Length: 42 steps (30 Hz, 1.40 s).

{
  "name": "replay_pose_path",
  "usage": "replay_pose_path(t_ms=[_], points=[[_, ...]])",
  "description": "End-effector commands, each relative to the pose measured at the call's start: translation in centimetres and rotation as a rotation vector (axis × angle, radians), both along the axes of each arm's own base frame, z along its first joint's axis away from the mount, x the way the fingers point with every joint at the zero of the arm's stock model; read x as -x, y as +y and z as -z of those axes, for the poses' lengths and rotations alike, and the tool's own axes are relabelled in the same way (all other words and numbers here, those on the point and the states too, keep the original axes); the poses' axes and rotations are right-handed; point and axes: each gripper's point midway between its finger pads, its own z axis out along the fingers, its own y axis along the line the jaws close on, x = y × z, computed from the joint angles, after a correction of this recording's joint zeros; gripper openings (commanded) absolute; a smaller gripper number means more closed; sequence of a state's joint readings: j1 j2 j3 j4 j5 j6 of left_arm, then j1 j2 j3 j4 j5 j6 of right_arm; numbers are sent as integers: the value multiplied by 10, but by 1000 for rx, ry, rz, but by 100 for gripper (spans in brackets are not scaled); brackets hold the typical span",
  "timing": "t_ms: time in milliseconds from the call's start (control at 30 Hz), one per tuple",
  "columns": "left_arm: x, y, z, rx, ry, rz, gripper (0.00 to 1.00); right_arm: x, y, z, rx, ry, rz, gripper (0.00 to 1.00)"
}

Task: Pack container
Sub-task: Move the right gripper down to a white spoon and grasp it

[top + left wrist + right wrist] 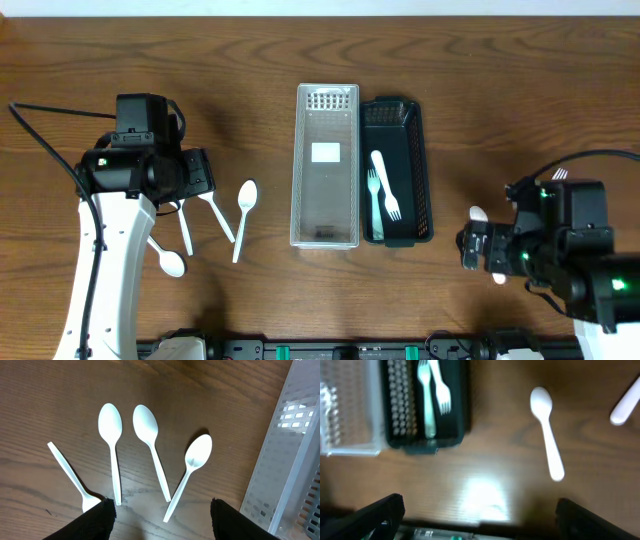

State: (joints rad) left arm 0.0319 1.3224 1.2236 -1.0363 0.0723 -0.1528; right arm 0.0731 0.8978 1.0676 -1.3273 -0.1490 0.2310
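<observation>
Several white plastic spoons (244,214) lie on the table at the left. In the left wrist view three lie bowl-up (150,440) and one points the other way (67,470). My left gripper (162,520) is open and empty well above the table; it also shows in the overhead view (196,172). A clear container (327,200) stands at the centre, beside a dark basket (421,170) holding two forks (382,190). My right gripper (480,515) is open and empty high above the table at the right (478,248). A white spoon (546,430) lies ahead of it.
The clear container's wall (295,460) shows to the right of the left gripper. In the right wrist view the basket (462,410) with forks (426,400) and the clear container (345,410) lie to the upper left. Another white utensil end (625,405) lies at the upper right.
</observation>
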Motion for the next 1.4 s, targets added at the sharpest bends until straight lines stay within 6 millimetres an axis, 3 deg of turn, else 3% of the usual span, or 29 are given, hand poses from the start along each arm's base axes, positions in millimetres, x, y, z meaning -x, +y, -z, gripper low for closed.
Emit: replay_pose_path(t_ms=[0, 167, 333, 667, 933, 1233, 1367], points=[[-3, 0, -5, -3, -13, 6, 64, -13, -13, 12, 72, -15, 27, 99], [-3, 0, -5, -3, -13, 6, 64, -29, -30, 34, 234, -1, -99, 99], [-3, 0, -5, -3, -13, 6, 64, -29, -47, 62, 383, 146, -237, 99], [-3, 0, -5, -3, -13, 6, 64, -36, -46, 123, 365, 417, -304, 99], [-3, 0, -5, -3, -13, 6, 64, -37, -46, 166, 358, 502, -309, 99], [-3, 0, -5, -3, -13, 6, 64, -41, -52, 185, 350, 482, -278, 98], [-2, 0, -5, -3, -10, 6, 64, -42, -45, 198, 275, 449, -258, 95]])
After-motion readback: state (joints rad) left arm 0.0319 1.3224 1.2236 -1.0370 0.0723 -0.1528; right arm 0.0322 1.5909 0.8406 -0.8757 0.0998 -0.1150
